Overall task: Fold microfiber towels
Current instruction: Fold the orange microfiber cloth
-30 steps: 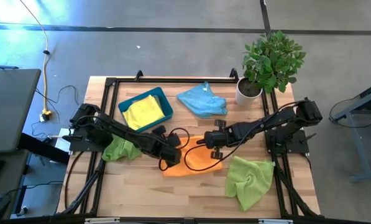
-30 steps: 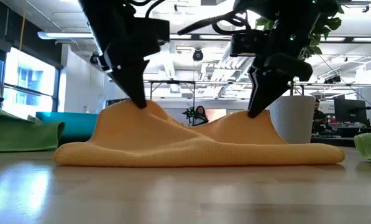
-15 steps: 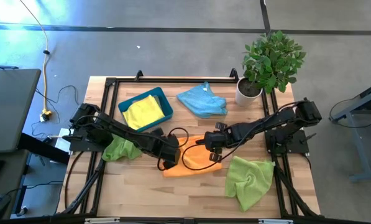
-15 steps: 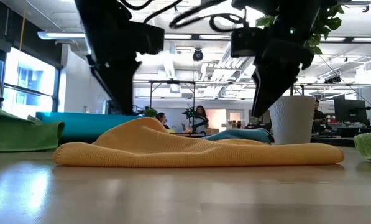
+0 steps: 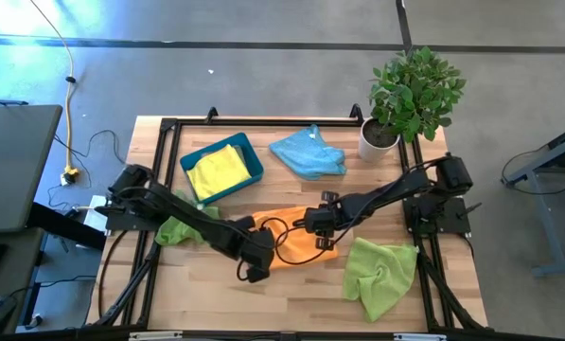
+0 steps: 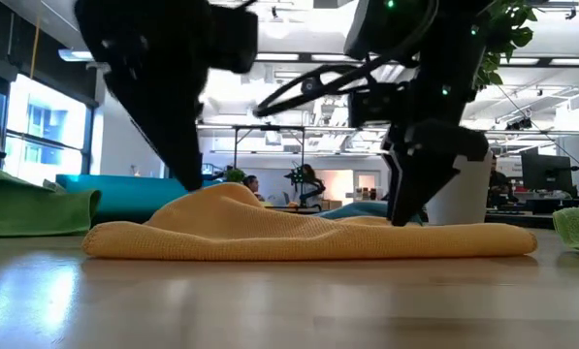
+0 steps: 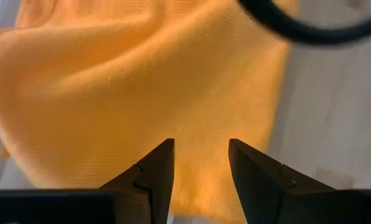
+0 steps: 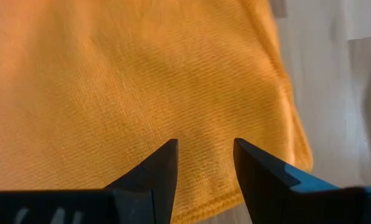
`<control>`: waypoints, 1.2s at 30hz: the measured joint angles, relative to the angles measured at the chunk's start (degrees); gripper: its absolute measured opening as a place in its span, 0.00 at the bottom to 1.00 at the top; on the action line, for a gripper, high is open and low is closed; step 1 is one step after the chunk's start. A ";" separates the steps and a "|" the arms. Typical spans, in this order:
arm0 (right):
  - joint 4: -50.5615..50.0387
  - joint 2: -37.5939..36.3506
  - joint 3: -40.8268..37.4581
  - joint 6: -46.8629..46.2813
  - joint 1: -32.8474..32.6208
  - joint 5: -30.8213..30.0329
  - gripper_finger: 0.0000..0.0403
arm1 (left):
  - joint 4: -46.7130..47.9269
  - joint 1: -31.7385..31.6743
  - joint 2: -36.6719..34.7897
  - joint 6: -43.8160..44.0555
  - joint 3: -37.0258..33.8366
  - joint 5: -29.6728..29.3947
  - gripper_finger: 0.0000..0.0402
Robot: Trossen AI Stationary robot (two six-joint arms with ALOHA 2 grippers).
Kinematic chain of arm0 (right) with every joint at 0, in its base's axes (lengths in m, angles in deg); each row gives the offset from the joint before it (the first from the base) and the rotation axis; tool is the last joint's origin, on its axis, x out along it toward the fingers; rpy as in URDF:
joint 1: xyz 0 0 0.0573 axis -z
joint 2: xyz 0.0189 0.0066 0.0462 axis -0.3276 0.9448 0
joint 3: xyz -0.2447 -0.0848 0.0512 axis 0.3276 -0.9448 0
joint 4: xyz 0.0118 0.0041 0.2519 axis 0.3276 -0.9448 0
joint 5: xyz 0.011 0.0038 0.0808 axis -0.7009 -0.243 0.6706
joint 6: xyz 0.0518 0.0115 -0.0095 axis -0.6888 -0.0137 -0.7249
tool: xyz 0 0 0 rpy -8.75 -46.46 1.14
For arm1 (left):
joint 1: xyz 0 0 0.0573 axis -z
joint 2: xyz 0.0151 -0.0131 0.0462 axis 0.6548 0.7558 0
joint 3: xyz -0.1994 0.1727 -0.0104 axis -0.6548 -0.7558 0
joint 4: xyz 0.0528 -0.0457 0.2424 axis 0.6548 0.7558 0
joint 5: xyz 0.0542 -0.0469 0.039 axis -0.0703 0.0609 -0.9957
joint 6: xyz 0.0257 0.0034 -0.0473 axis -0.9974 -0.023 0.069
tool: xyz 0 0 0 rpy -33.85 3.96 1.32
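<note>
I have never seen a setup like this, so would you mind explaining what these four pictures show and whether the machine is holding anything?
These are two dark robot arms working at a wooden table. One picture looks straight down from above, one looks level across the tabletop, and two come from cameras on the arms' wrists.

On the table lie soft cloths: an orange microfiber towel in the middle, a lime green towel, another green towel, a light blue towel, and a yellow towel in a teal plastic tray. A potted plant stands at a corner.

The left hand and the right hand are both open just above the orange towel, holding nothing.
</note>
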 joint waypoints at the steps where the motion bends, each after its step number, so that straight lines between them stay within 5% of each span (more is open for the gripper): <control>1: -0.16 0.26 0.00 -0.01 0.00 0.09 0.37 | -0.06 -0.02 0.62 0.53 0.00 0.00 0.35; 21: -7.57 0.06 0.00 -2.69 0.02 -0.83 0.37 | -0.89 5.30 6.08 11.52 1.31 12.95 0.35; 29: 7.38 -4.78 0.02 -2.34 -1.58 -1.18 0.37 | -1.33 4.61 6.08 11.65 1.16 11.56 0.35; 36: 16.76 -0.24 0.02 0.75 0.85 -0.28 0.37 | -1.89 4.33 6.08 12.03 1.16 11.52 0.35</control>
